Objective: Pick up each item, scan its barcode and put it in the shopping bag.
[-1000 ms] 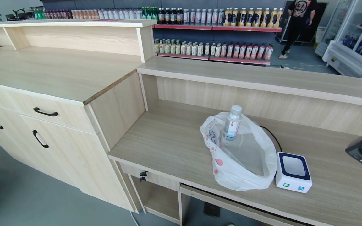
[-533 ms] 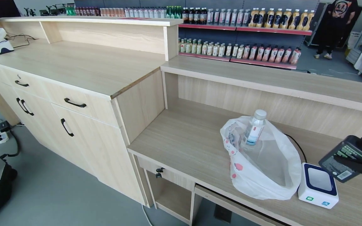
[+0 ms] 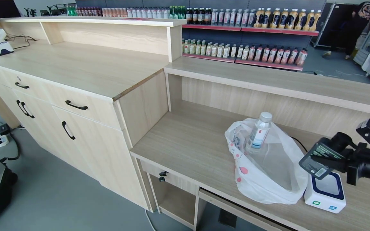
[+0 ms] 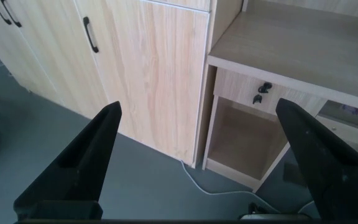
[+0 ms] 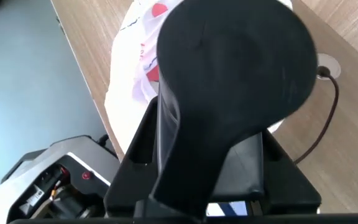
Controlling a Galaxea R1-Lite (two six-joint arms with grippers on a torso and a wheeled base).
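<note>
head view: the right claw (image 3: 340,154) is clenched on a black item (image 3: 319,156) at about 4 o'clock in the picture, up in the air over the white scanner (image 3: 324,193) and just beside the shopping bag (image 3: 262,183). the item looks stiff and flat-sided, and i think it is light. one face has a white label with a barcode, so it is best held with the label kept free, as it is now. the scanner sits on the counter (image 3: 188,141), touching the bag at the bag's 4 o'clock side. the bag is thin, soft plastic with its mouth wide open – it may flop or slide if bumped, so the item should go in from above. inside it a clear bottle (image 3: 259,132) with a white cap leans against the bag's far side, at about 11 o'clock in the bag, and there is room beside it. left wrist view: the left claw (image 4: 199,109) is spread apart and holds nothing; it hangs over the grey floor (image 4: 135,180), near a wooden cupboard door (image 4: 160,68). right wrist view: the black item is close up, gripped from both sides – below it are the white bag with red spots, the counter and a dark cable (image 5: 325,118).
</note>
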